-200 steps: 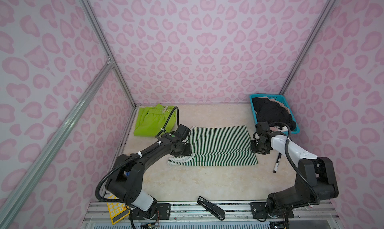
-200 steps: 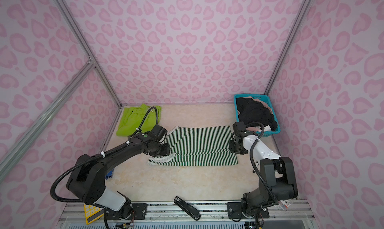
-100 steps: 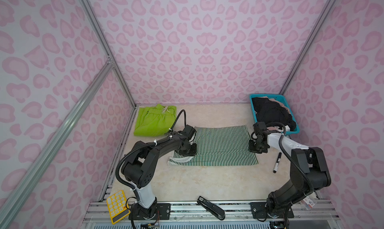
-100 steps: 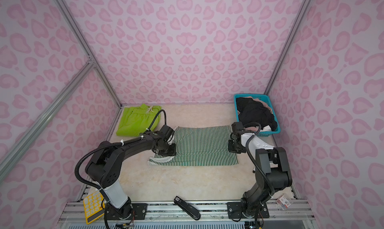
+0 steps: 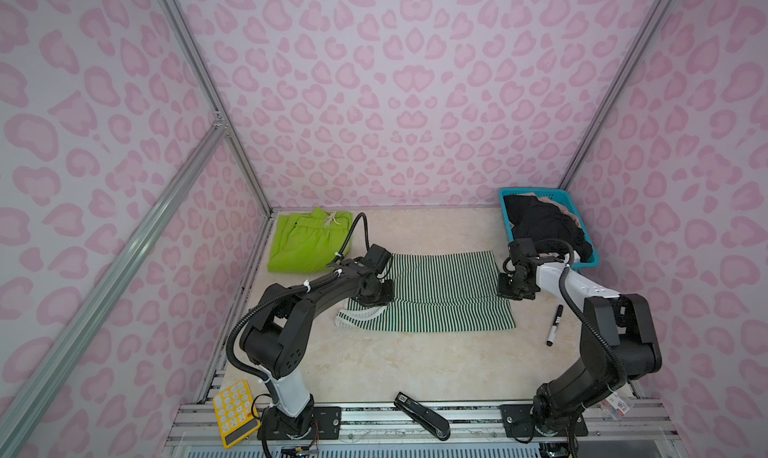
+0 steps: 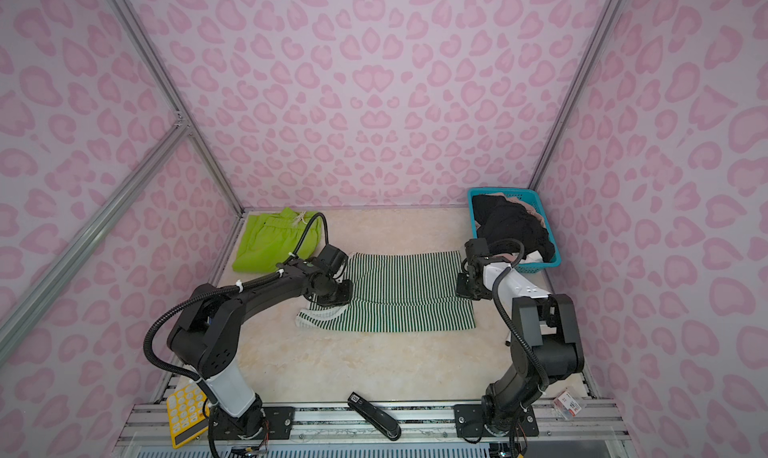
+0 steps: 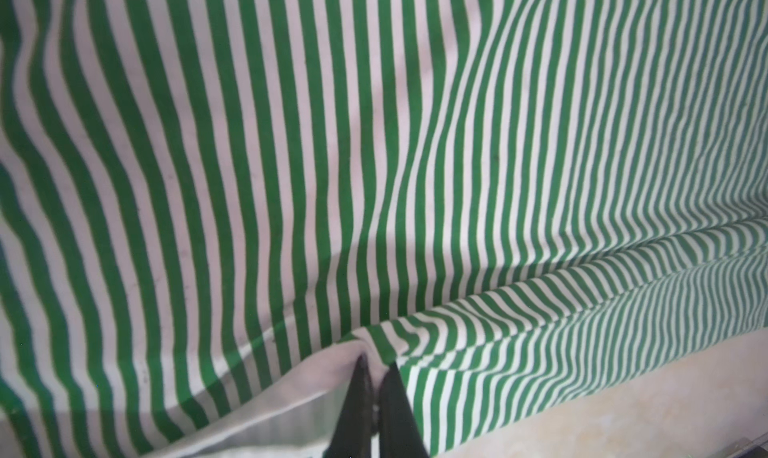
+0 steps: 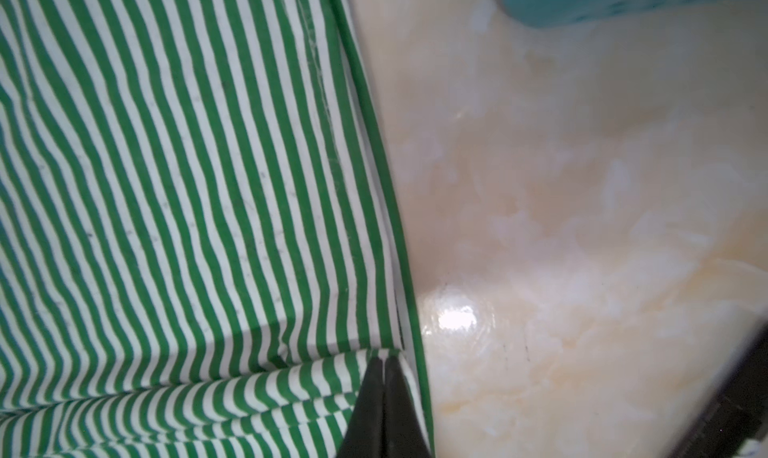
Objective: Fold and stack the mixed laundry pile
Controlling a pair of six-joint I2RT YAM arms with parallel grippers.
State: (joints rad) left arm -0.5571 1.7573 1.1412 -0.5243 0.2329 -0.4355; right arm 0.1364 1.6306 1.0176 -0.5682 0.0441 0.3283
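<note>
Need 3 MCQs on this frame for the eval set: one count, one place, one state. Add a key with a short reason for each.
1. How many garments lie on the table outside the basket?
A) one
B) two
C) four

2. Where are the lime-green shorts?
A) in the basket
B) at the table's far left corner
C) under the right arm

3. At the striped top, how do the left gripper and right gripper stand?
A) both open
B) both shut, pinching its cloth
C) left shut, right open

Key:
1 B: only the lime-green shorts and the striped top lie on the table.
2 B: both top views show them in that corner.
3 B: each wrist view shows closed fingertips with striped cloth caught between them.
</note>
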